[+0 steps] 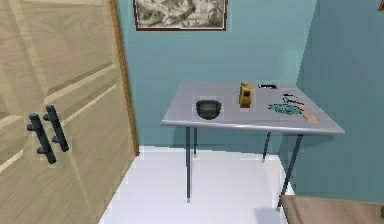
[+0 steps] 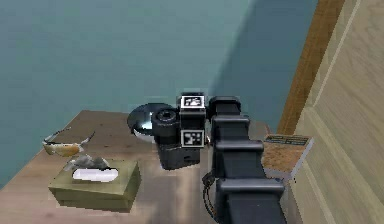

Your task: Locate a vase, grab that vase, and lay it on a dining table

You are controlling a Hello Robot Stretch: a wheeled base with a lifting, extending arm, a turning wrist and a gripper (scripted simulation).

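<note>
In the arm side view my arm (image 2: 235, 170) reaches out over a wooden tabletop (image 2: 30, 185). Its two white marked squares (image 2: 190, 118) stand at the far end, with the gripper's dark body (image 2: 162, 130) just left of them. A dark round, shiny thing (image 2: 147, 115) lies on the wood right behind the gripper, so I cannot tell whether the gripper holds anything. In the forward view a grey table (image 1: 250, 118) on thin legs carries a dark bowl (image 1: 207, 109) and a small yellow-brown upright thing (image 1: 244, 95). I cannot make out a clear vase shape.
An olive tissue box (image 2: 95, 185) and a flat tray-like item (image 2: 68, 140) lie on the wooden tabletop. A wooden door with black handles (image 1: 48, 132) fills the forward view's left. A framed picture (image 1: 180, 13) hangs on the teal wall. White floor (image 1: 200, 195) lies before the grey table.
</note>
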